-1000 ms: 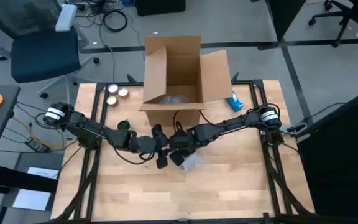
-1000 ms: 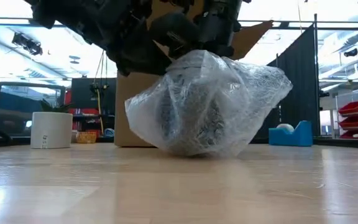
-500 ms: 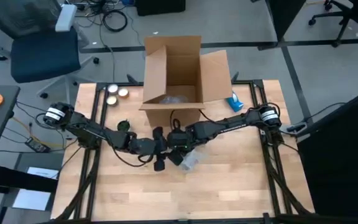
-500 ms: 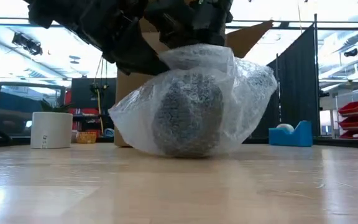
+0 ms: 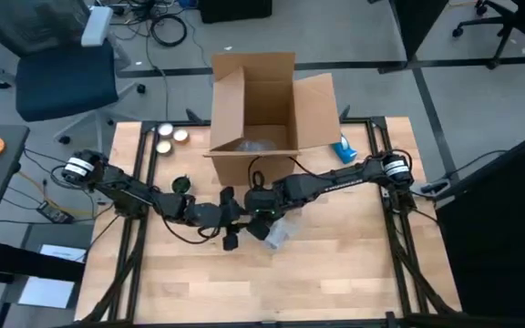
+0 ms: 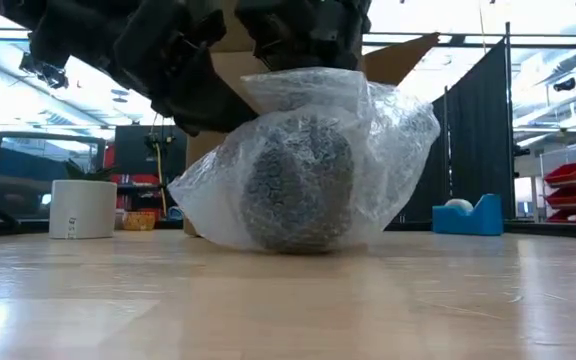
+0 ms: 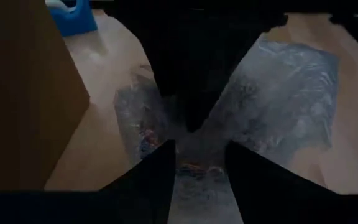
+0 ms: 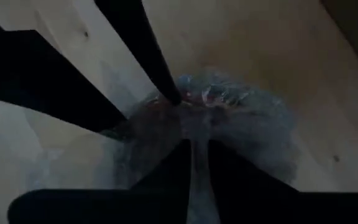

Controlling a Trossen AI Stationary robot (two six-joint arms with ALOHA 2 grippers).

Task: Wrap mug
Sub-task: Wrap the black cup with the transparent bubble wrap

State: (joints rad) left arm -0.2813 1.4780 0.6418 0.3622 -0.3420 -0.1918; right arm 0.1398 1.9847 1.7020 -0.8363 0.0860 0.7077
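The mug (image 6: 298, 185) shows as a dark shape inside a clear bubble wrap bundle (image 5: 278, 233) that rests on the wooden table at mid-table. Both grippers meet just above it. My right gripper (image 8: 201, 152) is shut on the wrap gathered over the mug's top. My left gripper (image 7: 201, 155) stands open at the bundle's left side, its fingers astride the wrap. The wrap's loose corners (image 6: 198, 195) spread onto the table. My left gripper has one fingertip (image 8: 174, 98) against the wrap at the top of the bundle, coming in from the table's left. I cannot tell whether its other finger touches. My right gripper pinches the gathered fold of bubble wrap (image 6: 308, 88) above the mug between its two fingers, slanting down from the right. The fold stands up from the bundle, which stays on the table.
An open cardboard box (image 5: 255, 109) stands just beyond the grippers at the far edge. A blue tape dispenser (image 5: 343, 148) sits to its right, two round tins (image 5: 171, 134) to its left. A white plant pot stands at the left. Bare wood lies toward the near edge.
My right gripper has drawn the wrap's outstretched right end up and leftward over the mug, so it now stands gathered on top. The bundle has turned and slid a little toward the table's left. My left gripper has backed slightly left.
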